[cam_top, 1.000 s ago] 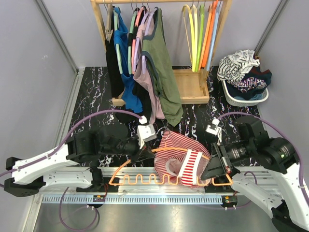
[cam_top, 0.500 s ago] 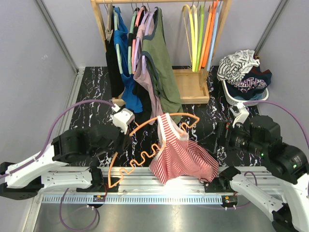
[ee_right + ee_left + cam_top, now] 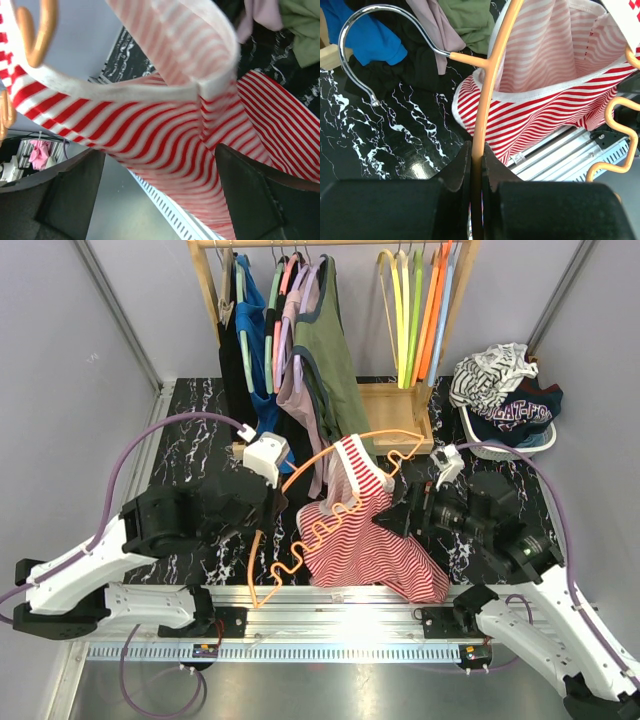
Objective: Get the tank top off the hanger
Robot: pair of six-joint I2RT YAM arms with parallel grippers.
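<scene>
The red-and-white striped tank top (image 3: 370, 540) hangs by one strap from the raised end of an orange hanger (image 3: 330, 448), with its body draped down toward the front rail. My left gripper (image 3: 272, 502) is shut on the hanger's thin orange bar (image 3: 485, 90), and in the left wrist view the bar runs straight between the fingers of the left gripper (image 3: 476, 150). The steel hook (image 3: 355, 30) points left. My right gripper (image 3: 395, 520) is open at the top's right side. In the right wrist view striped cloth (image 3: 165, 130) hangs across the gap of the wide-apart right gripper (image 3: 157, 150).
A wooden rack (image 3: 210, 300) at the back holds several hanging garments (image 3: 335, 380) and bare coloured hangers (image 3: 415, 310). A white basket (image 3: 490, 447) of clothes sits at back right. An aluminium rail (image 3: 330, 640) runs along the near edge.
The left arm has swung the hanger up and toward the rack, tilting it on end. The right gripper has let go, opened wide and moved down beside the hanging top.
</scene>
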